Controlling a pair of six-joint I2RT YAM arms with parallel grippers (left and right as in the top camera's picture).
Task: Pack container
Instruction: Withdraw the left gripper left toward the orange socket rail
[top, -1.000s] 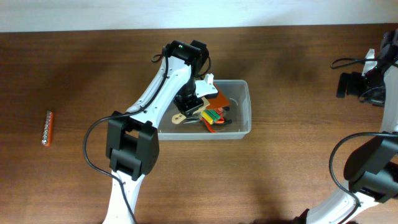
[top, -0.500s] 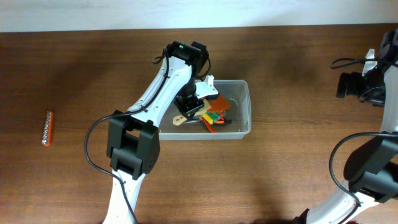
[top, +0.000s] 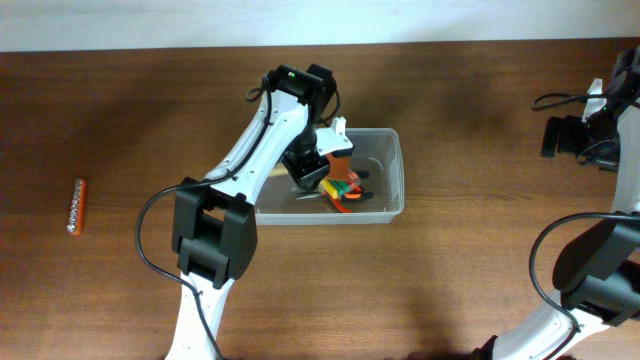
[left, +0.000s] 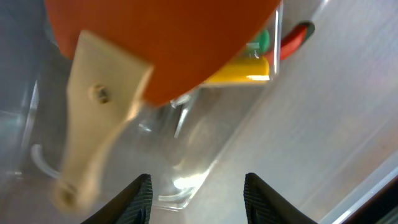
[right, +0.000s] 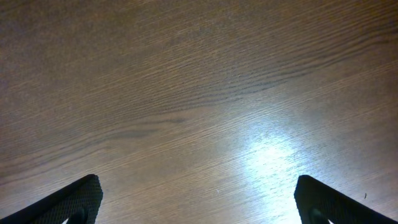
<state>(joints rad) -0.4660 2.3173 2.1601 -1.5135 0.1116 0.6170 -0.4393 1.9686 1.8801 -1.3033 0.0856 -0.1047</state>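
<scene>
The clear container (top: 398, 172) stands mid-table with several hand tools in it, among them yellow, green and red handles (top: 343, 190). My left gripper (top: 312, 166) reaches down into its left half. In the left wrist view the left gripper (left: 198, 202) is open, with only the clear tub floor between its fingertips (left: 140, 198). An orange scraper (left: 168, 43) with a cream handle (left: 93, 124) sits blurred just ahead of the fingers and is free of them. Far to the right, my right gripper (right: 199, 205) is wide open over bare wood and nothing is in it.
A small orange and silver stick-shaped thing (top: 76, 205) lies near the table's left edge. The right arm (top: 590, 130) is parked at the right edge. A pale wall strip runs along the table's far side.
My left gripper has opened and let go of the orange scraper. Its cream handle is still inside the container. The right arm has not moved.
</scene>
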